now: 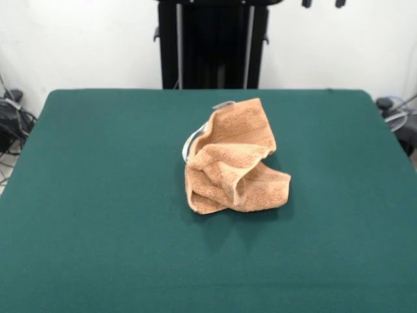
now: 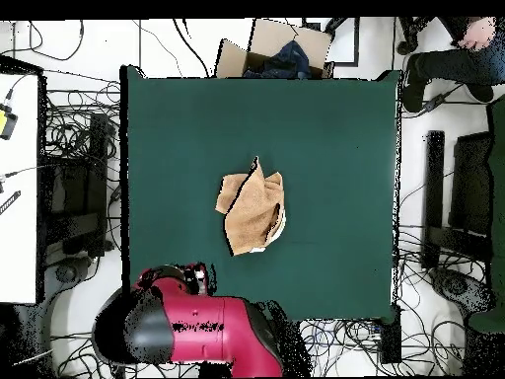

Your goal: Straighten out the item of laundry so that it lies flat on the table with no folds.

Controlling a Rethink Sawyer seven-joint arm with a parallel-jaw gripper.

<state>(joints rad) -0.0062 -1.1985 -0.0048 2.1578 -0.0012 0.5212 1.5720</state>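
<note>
The item of laundry (image 1: 231,160), a light orange-tan terry towel, lies crumpled in a bunched heap near the middle of the dark green table (image 1: 98,195). Its folds stand up and a small white tag (image 1: 223,104) shows at its far edge. In the overhead view the towel (image 2: 253,209) is a folded lump at the centre of the table (image 2: 335,128). Only the tips of my gripper (image 1: 323,3) show, at the top edge, far behind the towel and apart from it. The two tips stand apart and hold nothing. The red arm (image 2: 212,331) is drawn back over its base.
The black pedestal (image 1: 212,42) stands behind the table's far edge. In the overhead view, a cardboard box (image 2: 271,54) with dark cloth sits past the table's top side. A person (image 2: 464,49) sits at the top right. Cables lie around the table.
</note>
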